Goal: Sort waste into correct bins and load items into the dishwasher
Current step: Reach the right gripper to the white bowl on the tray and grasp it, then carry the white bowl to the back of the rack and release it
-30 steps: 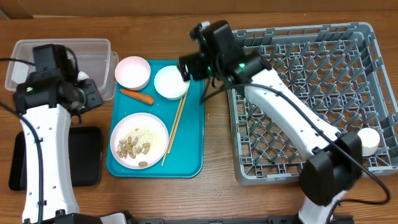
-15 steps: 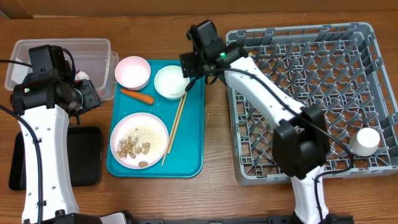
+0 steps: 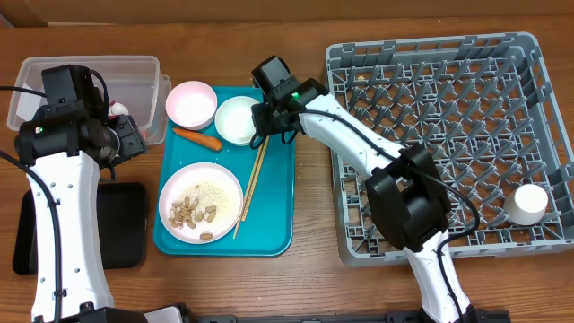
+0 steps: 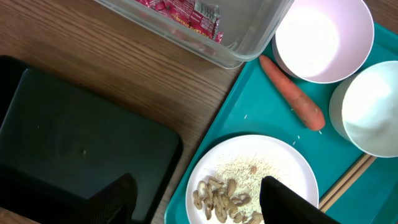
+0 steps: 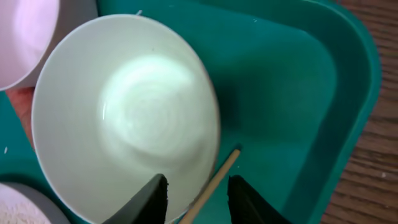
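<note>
Over the far end of the teal tray (image 3: pixel 278 215), found the right gripper (image 5: pixel 198 200) pointing down, jaws parted narrowly and gripping nothing: one finger above the rim of the white bowl (image 5: pixel 124 118), the other above bare tray, with the top end of one of the chopsticks (image 5: pixel 216 179) between them. Could not tell of any contact with bowl or stick. Just left of that bowl, saw a second bowl (image 3: pixel 191 103), pinkish in this light, rims close together; touching or not, could not tell. Nearer than both, noted the carrot (image 3: pixel 198 138) lying slantwise on the tray, and nearer again the plate (image 3: pixel 230 179) carrying peanuts (image 3: pixel 190 213) and rice (image 3: pixel 212 192). Along the plate's right side, traced the chopsticks from the white bowl toward the tray's near end.

Above the worktop (image 3: pixel 314 224) further left, found the left gripper (image 4: pixel 202 202) hanging with jaws wide and empty, one finger over the black tray (image 4: pixel 68 124), the other over the plate's edge. Beyond it, made out the red wrapper (image 4: pixel 180 7) inside the clear tub (image 4: pixel 255 37); white print and a barcode-like patch on it, too small to read.

At the right, saw the dish rack (image 3: pixel 430 135), with the cup (image 3: pixel 526 203) standing near its right edge.
</note>
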You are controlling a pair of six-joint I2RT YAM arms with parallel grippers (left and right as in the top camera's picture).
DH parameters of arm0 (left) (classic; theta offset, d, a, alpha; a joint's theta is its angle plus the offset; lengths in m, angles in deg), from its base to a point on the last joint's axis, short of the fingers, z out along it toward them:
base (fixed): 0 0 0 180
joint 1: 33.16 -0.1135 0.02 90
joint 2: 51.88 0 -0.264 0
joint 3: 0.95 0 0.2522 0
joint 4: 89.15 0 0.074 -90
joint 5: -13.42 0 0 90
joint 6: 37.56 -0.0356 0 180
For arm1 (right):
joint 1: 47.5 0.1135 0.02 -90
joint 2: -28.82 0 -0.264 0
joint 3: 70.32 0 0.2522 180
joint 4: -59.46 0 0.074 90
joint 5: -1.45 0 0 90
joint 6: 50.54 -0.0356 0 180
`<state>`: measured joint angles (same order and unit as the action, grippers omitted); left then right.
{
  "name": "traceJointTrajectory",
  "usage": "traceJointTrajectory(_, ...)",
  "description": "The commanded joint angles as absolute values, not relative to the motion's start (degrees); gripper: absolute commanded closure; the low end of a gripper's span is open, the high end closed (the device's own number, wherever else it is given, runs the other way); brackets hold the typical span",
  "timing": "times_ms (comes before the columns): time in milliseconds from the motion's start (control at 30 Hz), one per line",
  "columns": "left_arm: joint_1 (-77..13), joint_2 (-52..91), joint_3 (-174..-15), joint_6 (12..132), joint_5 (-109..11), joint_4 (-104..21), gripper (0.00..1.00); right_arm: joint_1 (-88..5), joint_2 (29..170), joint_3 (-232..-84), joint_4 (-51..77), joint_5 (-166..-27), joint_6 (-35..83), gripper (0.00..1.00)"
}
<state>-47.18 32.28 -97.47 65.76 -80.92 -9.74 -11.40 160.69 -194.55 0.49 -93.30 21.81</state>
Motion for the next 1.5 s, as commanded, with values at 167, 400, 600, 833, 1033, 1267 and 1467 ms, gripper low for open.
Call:
traceJointTrajectory(167,-47.4,31.4,-97.8,65.3,-81.0,-9.6,0.35,-11.9,161.2,-195.0,0.0,-91.1,20.5,0.66)
traceJointTrajectory(400,-47.4,31.4,-97.8,65.3,-81.0,-9.6,0.34,-11.8,162.6,-195.0,0.0,-91.2,18.6,0.66)
traceJointTrajectory(600,-47.4,31.4,-97.8,65.3,-81.0,-9.6,0.34,-11.8,162.6,-195.0,3.1,-94.9,18.6,0.71)
traceJointTrajectory(833,-47.4,31.4,-97.8,65.3,-81.0,-9.7,0.34,-11.9,162.6,-195.1,4.3,-95.7,18.6,0.95)
traceJointTrajectory(1033,-47.4,31.4,-97.8,65.3,-81.0,-9.7,0.34,-14.5,161.9,-201.9,-2.5,-92.7,18.6,0.96)
traceJointTrajectory(1267,-47.4,31.4,-97.8,65.3,-81.0,-9.8,0.34,-19.8,153.7,-217.4,-17.5,-78.9,22.1,0.96)
traceJointTrajectory(1467,-47.4,31.4,-97.8,65.3,-81.0,-10.3,0.34,-26.3,147.1,-218.2,-30.5,-43.4,20.4,0.96)
